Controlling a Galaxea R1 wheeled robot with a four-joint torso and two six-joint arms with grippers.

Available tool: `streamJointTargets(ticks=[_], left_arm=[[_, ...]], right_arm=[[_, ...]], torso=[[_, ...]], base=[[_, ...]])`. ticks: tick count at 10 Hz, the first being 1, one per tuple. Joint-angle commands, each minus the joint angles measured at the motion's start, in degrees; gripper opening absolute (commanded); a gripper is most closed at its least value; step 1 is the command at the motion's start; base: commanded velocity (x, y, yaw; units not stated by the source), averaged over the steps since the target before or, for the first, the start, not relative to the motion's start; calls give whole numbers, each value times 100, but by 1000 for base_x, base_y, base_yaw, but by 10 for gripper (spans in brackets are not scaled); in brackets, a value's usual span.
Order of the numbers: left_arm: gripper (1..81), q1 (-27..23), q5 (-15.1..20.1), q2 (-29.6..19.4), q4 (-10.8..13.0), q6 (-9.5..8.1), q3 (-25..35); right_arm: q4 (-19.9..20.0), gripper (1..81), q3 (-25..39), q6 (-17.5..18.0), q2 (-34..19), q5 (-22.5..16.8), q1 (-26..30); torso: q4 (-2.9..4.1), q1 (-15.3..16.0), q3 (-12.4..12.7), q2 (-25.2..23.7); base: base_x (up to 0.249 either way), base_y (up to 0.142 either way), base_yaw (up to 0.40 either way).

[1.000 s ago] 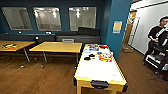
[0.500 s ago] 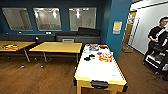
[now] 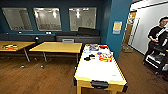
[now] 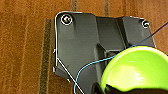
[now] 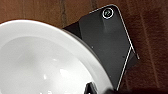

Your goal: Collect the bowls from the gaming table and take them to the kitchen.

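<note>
Showing nothing shifted since earlier, lime-green bowl (image 4: 136, 71) and white bowl (image 5: 47, 60); whether gripped, unclear.

Our left wrist hangs over the wooden floor, its dark plate (image 4: 82, 47) facing down, with a lime-green bowl (image 4: 136, 70) sitting close against the left end effector. Our right wrist also hangs above the floor, and a white bowl (image 5: 47, 62) sits close against the right end effector. We cannot make out the fingers of either.
</note>
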Motion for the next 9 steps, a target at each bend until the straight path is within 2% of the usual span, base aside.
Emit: streamJointTargets(ticks=[1,3,6,9], left_arm=[[10,-134,222,-82,8,12,-32],[10,-134,222,-82,16,21,-32],[10,-134,222,-74,25,21,-32],[10,-134,213,-65,34,21,-49]], right_arm=[[-112,10,37,-17,-115,-291,212],[-120,10,37,-17,-115,-291,212],[-112,10,37,-17,-124,-291,212],[-112,10,28,-8,-133,-282,195]], torso=[[0,0,0,0],[0,7,-2,2],[0,-1,2,-4],[0,-1,2,-4]], base=[[-79,0,0],[-91,0,0],[0,0,0],[0,0,-315]])
